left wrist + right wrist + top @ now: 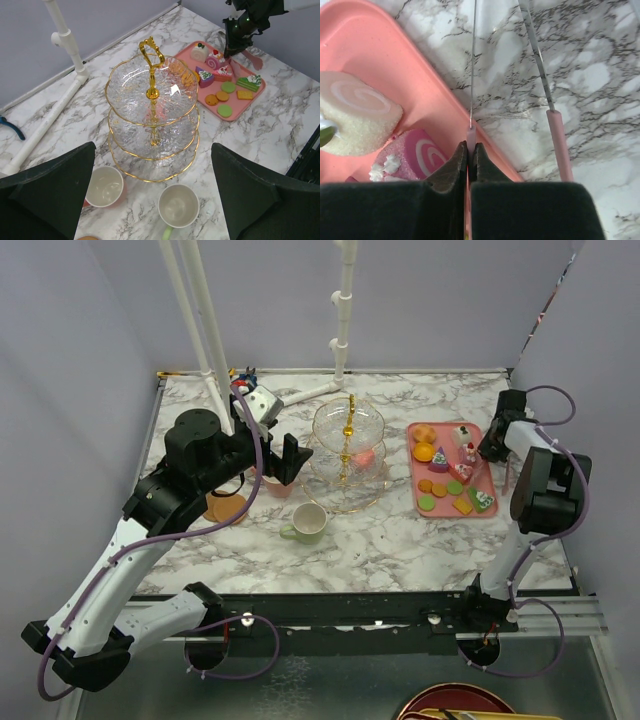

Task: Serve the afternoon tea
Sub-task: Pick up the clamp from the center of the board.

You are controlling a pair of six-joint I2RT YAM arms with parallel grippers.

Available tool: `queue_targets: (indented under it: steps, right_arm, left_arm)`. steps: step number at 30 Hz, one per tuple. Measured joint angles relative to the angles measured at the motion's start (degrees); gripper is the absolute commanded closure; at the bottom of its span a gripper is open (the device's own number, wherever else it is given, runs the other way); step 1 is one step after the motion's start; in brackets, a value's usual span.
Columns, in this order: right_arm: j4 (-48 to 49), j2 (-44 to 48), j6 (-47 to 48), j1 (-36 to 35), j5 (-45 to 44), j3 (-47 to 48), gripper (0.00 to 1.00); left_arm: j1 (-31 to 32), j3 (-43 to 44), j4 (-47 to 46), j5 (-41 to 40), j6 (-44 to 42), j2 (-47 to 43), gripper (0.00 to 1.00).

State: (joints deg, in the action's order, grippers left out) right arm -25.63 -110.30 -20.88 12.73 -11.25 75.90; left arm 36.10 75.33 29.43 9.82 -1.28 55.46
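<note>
At the outer edge of the pink tray (395, 55), the right gripper (470, 150) is pinched tight on one thin arm of a pink-tipped utensil (559, 145), tongs by the look of it. This is probably so the sweets can be lifted without being crushed. The roll cake (360, 117) and pink swirl cake (420, 157) lie just beside its fingers, and the macarons (223, 97) sit further along the tray. The three-tier stand (150, 100) waits mid-table with its tiers looking almost bare, well placed to receive them. The left gripper (285, 462) hovers wide apart, holding nothing, above the pink mug (104, 186) and green mug (178, 205). A coaster (228, 508) lies nearby, with no mug on it.
</note>
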Motion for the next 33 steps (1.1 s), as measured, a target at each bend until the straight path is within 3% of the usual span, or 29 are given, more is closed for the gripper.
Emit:
queue_targets:
  steps: [12,19,25,33]
  right_arm:
    - [-0.17,17.35,0.11,-2.54,-7.3,-0.24,0.99]
    - [0.48,35.28,-1.68,-13.66,-7.98,-2.73,0.99]
    - [4.87,51.54,-4.94,-23.34,-4.79,-10.38,0.99]
    - [11.37,60.92,-9.16,-29.66,3.04,-17.7,1.0]
  left_arm:
    - [0.0,-0.15,-0.07,3.02,2.84,1.18,0.01]
    - [0.0,-1.25,-1.79,9.2,4.2,3.28,0.01]
    - [0.02,-1.27,-6.67,17.05,7.34,10.58,0.01]
    - [4.07,-1.46,-14.12,24.7,12.48,15.56,0.01]
